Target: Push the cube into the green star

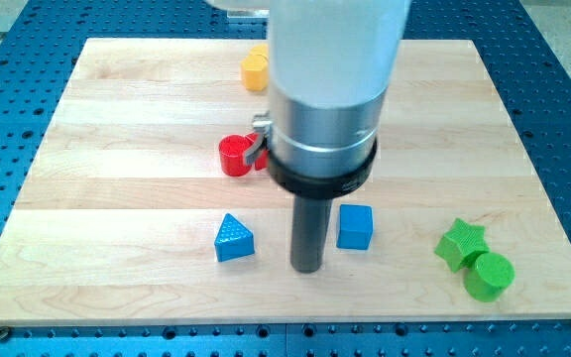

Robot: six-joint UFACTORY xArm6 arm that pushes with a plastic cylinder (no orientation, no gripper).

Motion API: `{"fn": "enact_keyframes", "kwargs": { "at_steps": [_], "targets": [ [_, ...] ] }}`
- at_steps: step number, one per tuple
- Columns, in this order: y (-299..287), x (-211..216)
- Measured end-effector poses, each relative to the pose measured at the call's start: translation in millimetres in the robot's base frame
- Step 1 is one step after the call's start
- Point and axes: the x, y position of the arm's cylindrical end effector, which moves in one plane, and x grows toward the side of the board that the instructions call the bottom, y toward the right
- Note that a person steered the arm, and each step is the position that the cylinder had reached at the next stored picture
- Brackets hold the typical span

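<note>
A blue cube sits on the wooden board right of centre, towards the view's bottom. A green star lies further right, touching a green cylinder just below and right of it. My tip rests on the board just left of the blue cube, a small gap apart. A blue triangular block lies left of my tip.
A red block sits near the centre, partly hidden by the arm's body. A yellow block is at the view's top, also partly hidden. The board's edge runs along the view's bottom.
</note>
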Motion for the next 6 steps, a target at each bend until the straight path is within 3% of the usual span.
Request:
{"fn": "enact_keyframes", "kwargs": {
  "at_steps": [2, 3, 6],
  "targets": [
    [-18.9, -0.7],
    [20.4, -48.4],
    [159.2, -40.1]
  ]
}}
